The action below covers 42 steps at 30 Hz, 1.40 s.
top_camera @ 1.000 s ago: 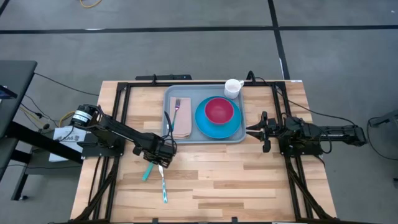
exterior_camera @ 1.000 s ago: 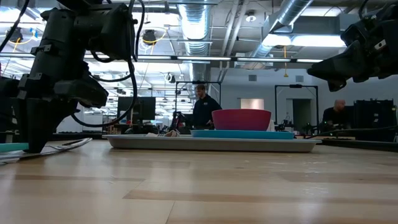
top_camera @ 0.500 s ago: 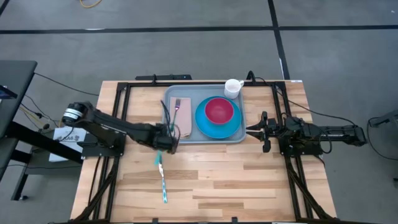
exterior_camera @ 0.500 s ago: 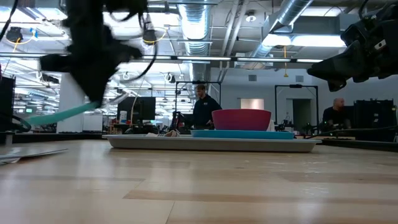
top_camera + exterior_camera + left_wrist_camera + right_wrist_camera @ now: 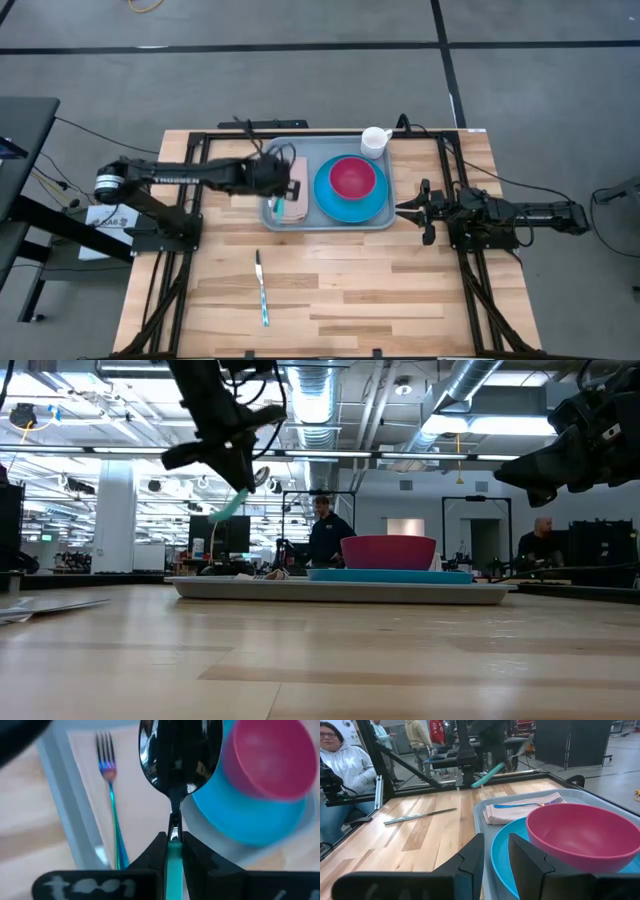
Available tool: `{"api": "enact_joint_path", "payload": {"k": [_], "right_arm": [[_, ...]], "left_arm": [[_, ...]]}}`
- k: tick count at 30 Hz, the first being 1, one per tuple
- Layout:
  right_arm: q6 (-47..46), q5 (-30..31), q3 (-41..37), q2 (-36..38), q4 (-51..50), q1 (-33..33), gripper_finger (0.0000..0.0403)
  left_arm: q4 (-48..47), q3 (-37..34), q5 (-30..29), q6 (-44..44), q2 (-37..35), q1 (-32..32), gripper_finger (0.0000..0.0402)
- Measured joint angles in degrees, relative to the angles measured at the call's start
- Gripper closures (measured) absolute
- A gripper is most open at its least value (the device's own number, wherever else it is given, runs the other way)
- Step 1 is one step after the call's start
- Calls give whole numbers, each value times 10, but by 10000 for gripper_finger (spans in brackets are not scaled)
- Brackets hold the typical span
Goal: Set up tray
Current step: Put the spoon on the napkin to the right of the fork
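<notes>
Tray (image 5: 390, 224): far edge of table (image 5: 400, 290), centre; stiff, light, slick (grip the rim)
Left gripper (image 5: 272, 206): above tray's left end, jaws clamped on teal-handled spoon (image 5: 179, 760)
Right gripper (image 5: 404, 208): off tray's right edge, jaws slightly apart

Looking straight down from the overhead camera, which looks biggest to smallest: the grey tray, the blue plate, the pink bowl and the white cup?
1. tray
2. blue plate
3. pink bowl
4. white cup

All four rest at about table height, so nearness to the camera hardly skews this.
</notes>
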State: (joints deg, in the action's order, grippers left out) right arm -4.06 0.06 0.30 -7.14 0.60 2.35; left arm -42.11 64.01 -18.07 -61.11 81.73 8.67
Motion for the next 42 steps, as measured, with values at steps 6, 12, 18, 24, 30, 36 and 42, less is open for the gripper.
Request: {"api": "enact_joint_path", "payload": {"k": [6,12,18,24,30,36,42], "right_arm": [[0,0,0,0,0,0,321],[0,0,0,0,0,0,321],[0,0,0,0,0,0,321],[0,0,0,0,0,0,321],[0,0,0,0,0,0,321],[0,0,0,0,0,0,321],[0,0,0,0,0,0,321]], "left_arm": [[47,1,41,50,6,84,384],[118,2,111,95,55,142,384],[114,1,181,110,111,189,384],[109,1,197,119,123,210,384],[117,2,212,121,148,212,384],[91,21,221,142,193,211,384],[77,61,219,149,227,209,384]]}}
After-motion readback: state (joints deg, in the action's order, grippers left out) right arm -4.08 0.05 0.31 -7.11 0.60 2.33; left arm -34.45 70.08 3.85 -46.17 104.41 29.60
